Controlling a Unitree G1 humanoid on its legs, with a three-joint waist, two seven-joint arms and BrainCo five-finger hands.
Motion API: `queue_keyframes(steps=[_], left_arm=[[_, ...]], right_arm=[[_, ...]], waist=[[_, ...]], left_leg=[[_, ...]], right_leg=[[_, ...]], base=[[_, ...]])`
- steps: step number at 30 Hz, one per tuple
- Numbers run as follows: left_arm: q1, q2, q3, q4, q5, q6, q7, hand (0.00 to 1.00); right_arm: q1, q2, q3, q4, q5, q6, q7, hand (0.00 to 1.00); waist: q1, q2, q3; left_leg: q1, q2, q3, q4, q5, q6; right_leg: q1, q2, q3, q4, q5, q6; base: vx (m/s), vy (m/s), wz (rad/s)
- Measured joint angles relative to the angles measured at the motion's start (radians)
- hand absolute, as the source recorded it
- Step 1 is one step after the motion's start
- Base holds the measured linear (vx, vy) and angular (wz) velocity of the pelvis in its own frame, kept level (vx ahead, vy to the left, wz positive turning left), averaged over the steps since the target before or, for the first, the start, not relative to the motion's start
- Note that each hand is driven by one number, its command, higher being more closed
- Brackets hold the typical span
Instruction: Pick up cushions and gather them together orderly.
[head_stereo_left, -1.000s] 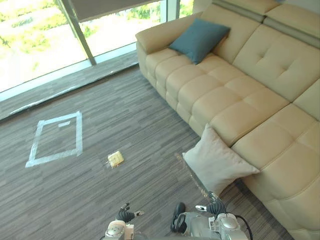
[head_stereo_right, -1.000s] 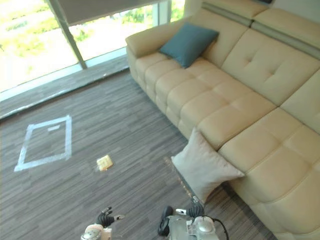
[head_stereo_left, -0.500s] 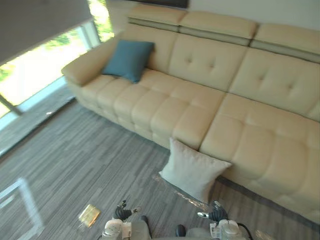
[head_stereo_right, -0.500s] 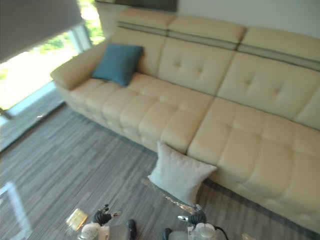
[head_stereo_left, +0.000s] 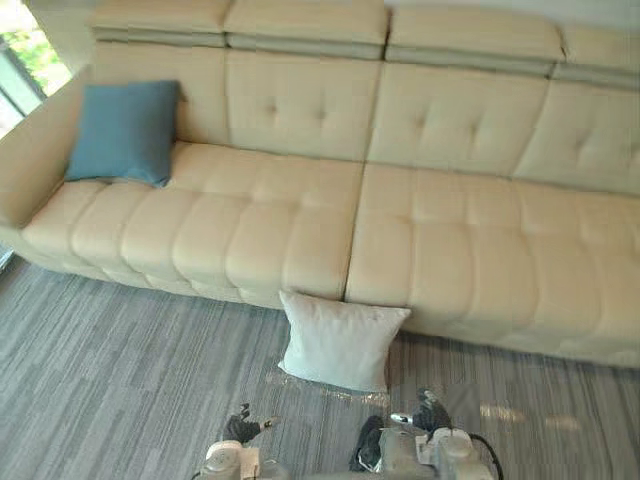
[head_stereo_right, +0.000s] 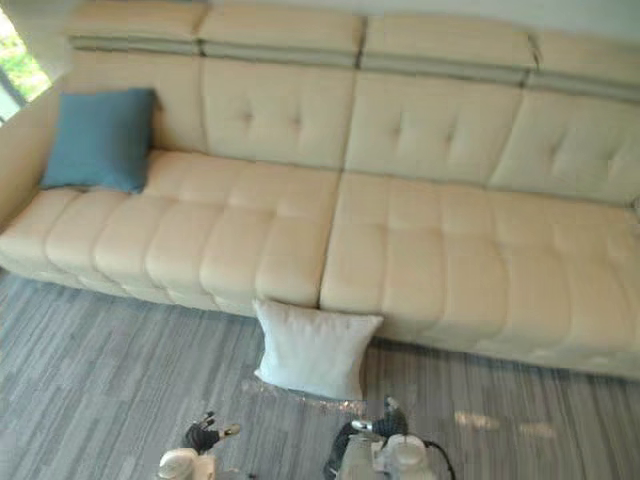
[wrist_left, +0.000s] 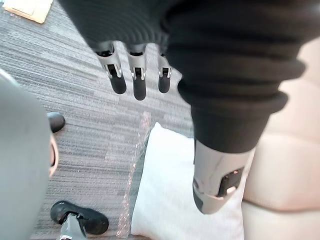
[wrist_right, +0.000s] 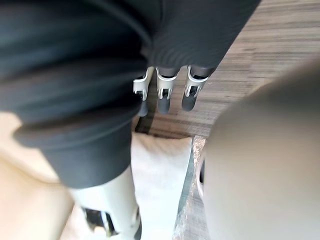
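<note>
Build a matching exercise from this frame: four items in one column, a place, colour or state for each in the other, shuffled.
Column one:
1. blue cushion
2. white cushion
3. left hand
4. sofa

Column two:
A. fingers straight, holding nothing
B. beige, with tufted seats
C. on the seat at the end on the robot's left, against the backrest
D. on the grey floor, propped against the seat front

Pairs: 1-C, 2-D, 3-A, 4-B

Camera swung right (white cushion (head_stereo_left: 340, 340) centred)
</note>
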Motion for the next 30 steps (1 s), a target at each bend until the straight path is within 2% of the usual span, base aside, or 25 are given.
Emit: queue_keyframes(steps=[3, 5, 6, 7, 8, 9, 10, 11, 12, 14, 15, 19, 30], left_arm=[[-0.011, 0.004, -0.002, 0.004, 0.0, 0.0, 0.0, 0.0], [-0.013, 0.021, -0.009, -0.007, 0.001, 0.0, 0.001, 0.0], [-0.01, 0.019, -0.008, -0.02, -0.001, 0.0, 0.002, 0.0], [-0.009, 0.015, -0.009, -0.03, 0.001, -0.001, 0.002, 0.0], [-0.009, 0.009, -0.01, -0.031, 0.0, -0.001, 0.003, 0.0], [-0.007, 0.007, -0.01, -0.032, 0.001, -0.001, 0.003, 0.0], [-0.008, 0.008, -0.01, -0.034, 0.001, -0.001, 0.003, 0.0], [-0.009, 0.009, -0.02, -0.034, 0.001, -0.001, 0.004, 0.0], [-0.008, 0.004, -0.026, -0.034, -0.004, -0.002, 0.003, 0.0], [-0.009, 0.015, -0.034, -0.031, 0.003, -0.002, 0.005, 0.0], [-0.014, 0.022, -0.044, -0.031, 0.015, -0.002, 0.003, 0.0], [-0.013, 0.027, -0.046, -0.01, 0.021, -0.001, 0.004, 0.0], [-0.013, 0.014, -0.034, 0.009, 0.059, -0.002, 0.005, 0.0]], right_arm=[[0.008, 0.004, -0.01, 0.0, 0.003, 0.0, 0.0, 0.0], [0.028, 0.01, -0.008, 0.0, 0.007, 0.0, 0.002, 0.0], [0.032, 0.006, -0.008, -0.001, 0.008, 0.0, 0.001, 0.0], [0.033, -0.002, -0.007, 0.001, 0.008, 0.001, 0.0, 0.0], [0.032, -0.005, -0.009, 0.003, 0.008, 0.002, -0.001, 0.0], [0.031, -0.005, -0.011, 0.005, 0.008, 0.002, -0.004, 0.0], [0.027, -0.005, -0.013, 0.01, 0.009, 0.001, -0.01, 0.0], [0.026, -0.003, -0.024, 0.015, 0.014, 0.001, -0.012, 0.0], [0.023, -0.009, -0.034, 0.02, 0.017, 0.001, -0.012, 0.0], [0.026, 0.008, -0.031, 0.023, 0.027, 0.002, -0.013, 0.0], [0.03, 0.013, -0.04, 0.025, 0.033, 0.002, -0.013, 0.0], [0.031, 0.023, -0.064, 0.034, 0.035, 0.001, -0.014, 0.0], [0.019, 0.03, -0.12, 0.086, 0.035, 0.001, -0.024, 0.0]], waist=[[0.0, -0.012, 0.001], [0.006, -0.031, -0.006], [0.012, -0.022, -0.002], [0.019, -0.01, 0.003], [0.02, 0.002, 0.007], [0.022, 0.004, 0.006], [0.022, 0.001, 0.008], [0.022, 0.003, 0.007], [0.024, 0.018, 0.006], [0.021, -0.016, -0.008], [0.02, -0.024, -0.007], [0.017, -0.022, -0.009], [0.016, -0.014, -0.026]], left_leg=[[-0.042, 0.033, -0.027, 0.111, -0.009, -0.024], [-0.155, 0.091, -0.063, 0.365, -0.017, -0.033], [-0.205, 0.123, -0.074, 0.482, -0.017, -0.033], [-0.245, 0.153, -0.092, 0.586, -0.047, -0.022], [-0.25, 0.152, -0.116, 0.595, -0.085, -0.019], [-0.258, 0.132, -0.134, 0.572, -0.11, -0.017], [-0.271, 0.086, -0.166, 0.485, -0.128, -0.015], [-0.278, 0.038, -0.215, 0.349, -0.109, -0.006], [-0.274, 0.007, -0.259, 0.255, -0.034, 0.018], [-0.218, -0.044, -0.246, 0.169, -0.004, 0.035], [-0.206, -0.056, -0.233, 0.158, -0.004, 0.038], [-0.138, -0.084, -0.227, 0.103, -0.001, 0.043], [-0.082, -0.075, -0.24, 0.064, 0.0, 0.042]], right_leg=[[0.039, 0.013, -0.018, -0.051, -0.008, 0.009], [0.095, 0.021, -0.046, -0.122, 0.0, 0.021], [0.124, 0.034, -0.052, -0.147, 0.006, 0.02], [0.152, 0.05, -0.049, -0.161, 0.003, 0.002], [0.172, 0.054, -0.037, -0.168, 0.003, 0.001], [0.175, 0.052, -0.023, -0.168, 0.003, 0.001], [0.175, 0.04, -0.004, -0.167, 0.009, 0.011], [0.168, 0.032, 0.013, -0.161, 0.021, 0.031], [0.167, 0.035, 0.03, -0.158, 0.023, 0.043], [0.171, 0.026, 0.097, -0.198, 0.045, 0.074], [0.183, 0.02, 0.111, -0.23, 0.065, 0.079], [0.23, 0.012, 0.135, -0.261, 0.069, 0.08], [0.274, 0.035, 0.158, -0.294, 0.069, 0.081]], base=[[0.07, -0.087, 0.3], [-0.01, -0.102, 0.41], [0.02, -0.112, 0.15], [0.06, -0.051, -0.03], [0.07, 0.034, -0.2], [0.09, 0.111, -0.42], [0.07, 0.143, -0.56], [0.08, 0.19, -0.66], [0.07, 0.165, -0.57], [0.15, 0.124, -0.34], [0.18, 0.113, -0.18], [0.11, 0.081, -0.1], [0.01, -0.024, -0.05]])
